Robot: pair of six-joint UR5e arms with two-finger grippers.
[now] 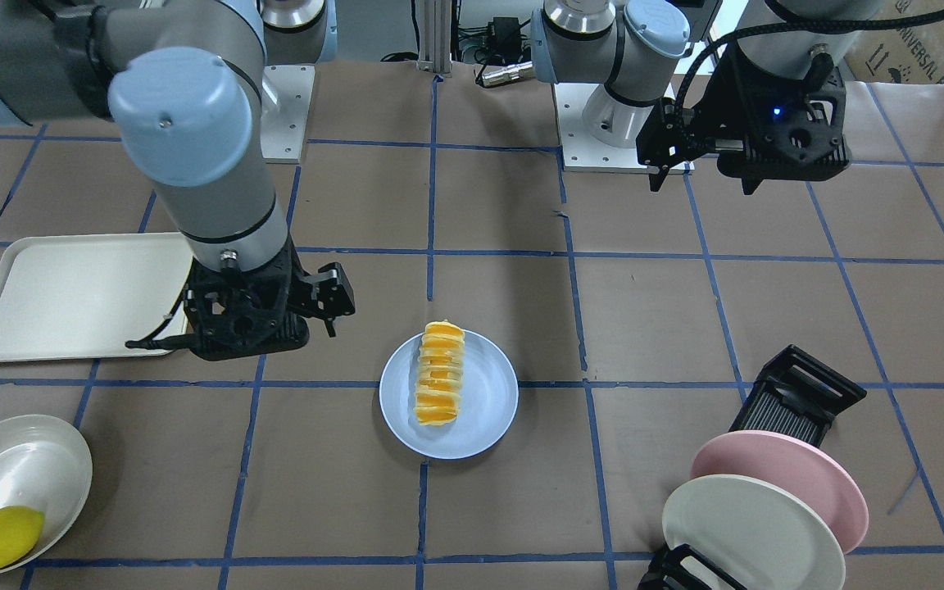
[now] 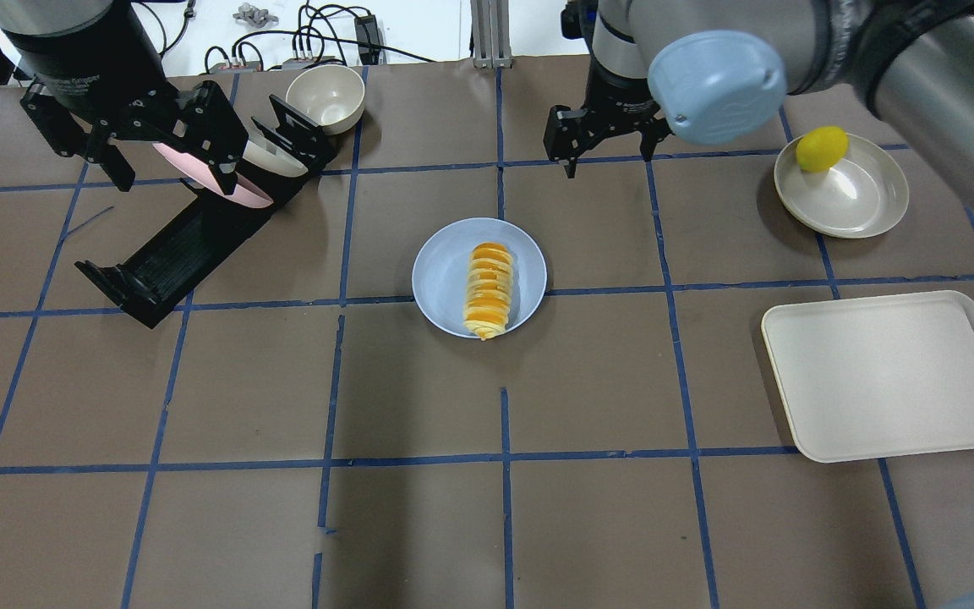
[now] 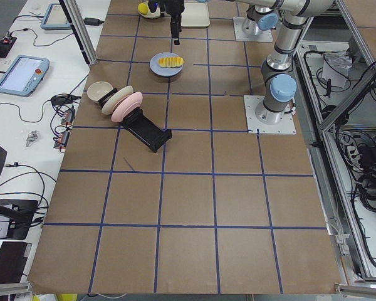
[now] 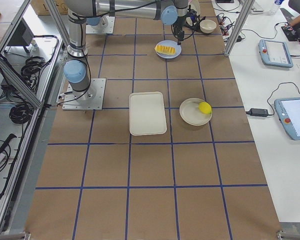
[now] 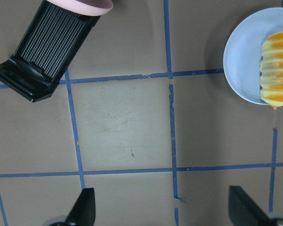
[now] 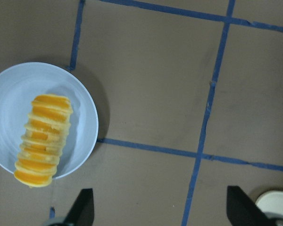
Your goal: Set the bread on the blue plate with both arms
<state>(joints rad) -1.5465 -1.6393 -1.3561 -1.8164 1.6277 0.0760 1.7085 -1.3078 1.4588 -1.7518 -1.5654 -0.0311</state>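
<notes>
Overhead exterior view showed the bread (image 2: 488, 290) lying lengthwise on the blue plate (image 2: 445, 254) near the table's centre, with its end nearest the robot reaching the plate's rim. Right gripper (image 6: 161, 212): jaws were spread wide with nothing between them, clear of the bread and off to one side of the plate. Left gripper (image 5: 165, 212): jaws were likewise spread wide and empty, well apart from the plate and near the black rack (image 2: 166, 254). The rack held a pink plate (image 1: 800, 471) and a cream-white plate (image 1: 746, 528) on edge. A lemon (image 2: 821, 149) sat in a shallow bowl (image 2: 859, 199), near a cream tray (image 2: 893, 376).
</notes>
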